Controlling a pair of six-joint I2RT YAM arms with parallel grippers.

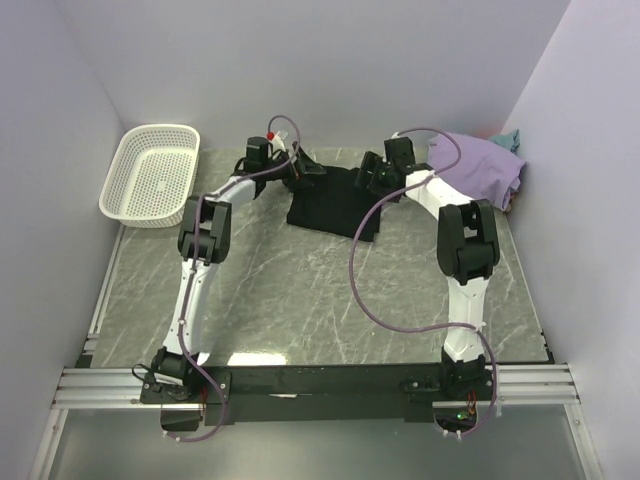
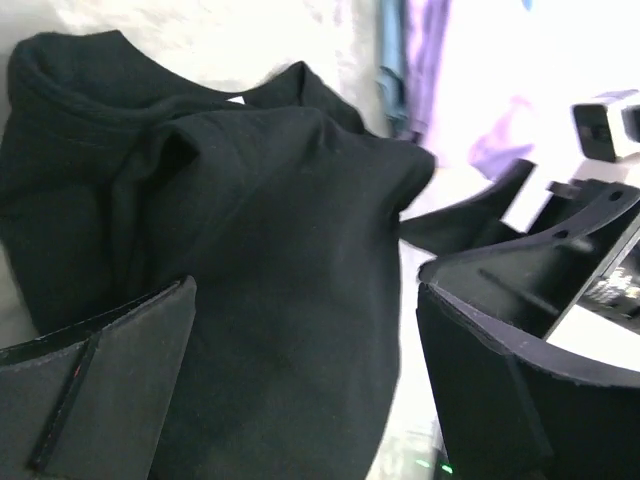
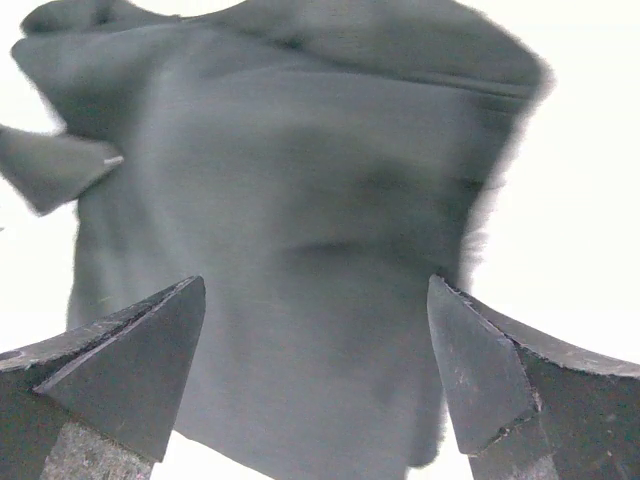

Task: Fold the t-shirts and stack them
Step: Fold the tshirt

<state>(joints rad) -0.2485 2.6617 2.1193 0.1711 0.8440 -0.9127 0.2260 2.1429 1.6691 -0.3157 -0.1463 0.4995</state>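
Both wide open, left gripper [image 2: 305,300] and right gripper [image 3: 315,290] hang over the black shirt [image 1: 330,205] near the table's [image 1: 300,300] far edge. Only the top view shows the basket [image 1: 125,160], well apart at the far-left corner.

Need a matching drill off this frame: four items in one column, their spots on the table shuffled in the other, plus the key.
Items:
1. black t-shirt
2. lavender t-shirt
3. teal t-shirt
4. white basket

Places:
A. far-left corner of the table
B. heaped at the far right, by the wall
C. far centre of the table
D. peeking out behind the lavender heap

Pairs: 1-C, 2-B, 3-D, 4-A
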